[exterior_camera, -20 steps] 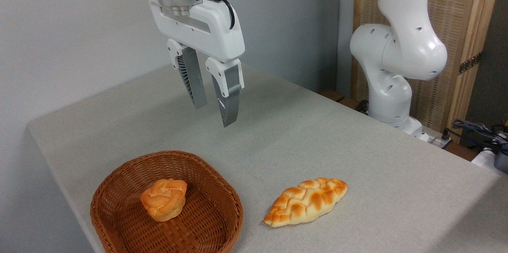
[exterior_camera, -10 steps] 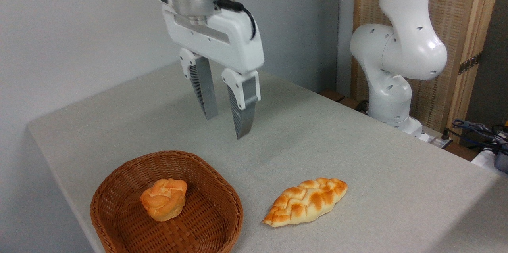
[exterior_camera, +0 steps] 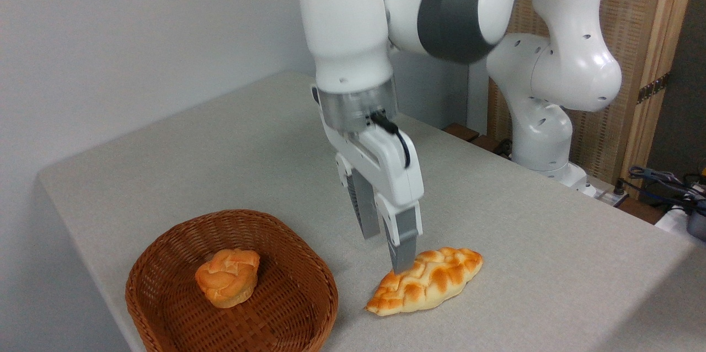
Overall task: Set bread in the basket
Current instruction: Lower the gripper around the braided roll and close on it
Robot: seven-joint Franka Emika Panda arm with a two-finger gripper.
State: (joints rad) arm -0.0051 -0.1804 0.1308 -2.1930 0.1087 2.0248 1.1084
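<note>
Camera view: gripper (exterior_camera: pixel 389 252) has dropped from high above the table (exterior_camera: pixel 524 241) and swung right, now over the left-centre of the braided loaf (exterior_camera: pixel 424 280). Fingers are fully open, nothing between them; near fingertip (exterior_camera: pixel 401 264) at or just above the crust, can't tell contact. Loaf lies on the cloth just right of the wicker basket (exterior_camera: pixel 165 264), not in it. Small knotted bun (exterior_camera: pixel 228 276) sits in the basket. Reads as pre-grasp; loaf not yet gripped.

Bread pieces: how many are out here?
2. A round bun sits in the basket; a long braided loaf lies on the table to the basket's right, under the gripper.
</note>
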